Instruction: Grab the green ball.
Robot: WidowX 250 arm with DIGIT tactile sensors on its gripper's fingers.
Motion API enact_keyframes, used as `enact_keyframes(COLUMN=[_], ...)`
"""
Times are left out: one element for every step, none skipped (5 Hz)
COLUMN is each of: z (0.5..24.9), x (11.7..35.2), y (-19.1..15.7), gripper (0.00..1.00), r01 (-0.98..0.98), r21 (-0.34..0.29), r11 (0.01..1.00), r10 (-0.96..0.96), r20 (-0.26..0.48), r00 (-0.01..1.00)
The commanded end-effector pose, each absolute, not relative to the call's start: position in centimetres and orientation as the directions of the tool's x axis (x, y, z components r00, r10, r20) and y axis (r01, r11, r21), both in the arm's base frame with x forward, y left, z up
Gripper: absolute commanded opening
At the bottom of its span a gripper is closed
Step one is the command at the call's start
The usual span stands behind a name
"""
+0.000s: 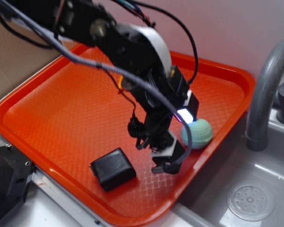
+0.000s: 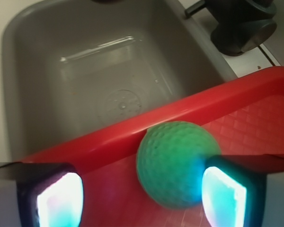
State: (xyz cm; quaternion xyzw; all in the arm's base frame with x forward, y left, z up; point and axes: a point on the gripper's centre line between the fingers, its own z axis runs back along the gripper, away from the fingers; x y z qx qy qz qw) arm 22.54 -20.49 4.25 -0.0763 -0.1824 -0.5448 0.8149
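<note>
Claw (image 2: 142,198): open, empty.
Ball (image 2: 175,163): ahead, off-centre toward one finger, against tray rim (image 2: 109,137).
Risk: closing unevenly could squirt it sideways.

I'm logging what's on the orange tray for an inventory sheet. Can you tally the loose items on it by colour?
Green: 1, the green ball against the tray's rim nearest the sink
Black: 1, the black block near the front edge
Total: 2
</note>
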Motion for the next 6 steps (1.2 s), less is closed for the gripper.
enact_keyframes(z=[4.6, 4.9, 4.7, 5.3, 7.3, 12.2], x=[21.2, 21.6, 21.5, 21.5, 21.4, 20.3], y=[-20.4, -19.8, -20.2, -20.3, -19.7, -17.2], gripper=[0.85, 0.0, 0.0, 0.0, 0.0, 0.0], r01=[0.88, 0.868, 0.879, 0.879, 0.853, 0.775], r21=[0.163, 0.153, 0.128, 0.118, 0.11, 0.024], r11=[0.447, 0.471, 0.46, 0.462, 0.511, 0.632], r10=[-0.823, -0.786, -0.782, -0.773, -0.745, -0.673], r20=[0.459, 0.519, 0.528, 0.538, 0.552, 0.514], r00=[0.333, 0.335, 0.332, 0.335, 0.375, 0.533])
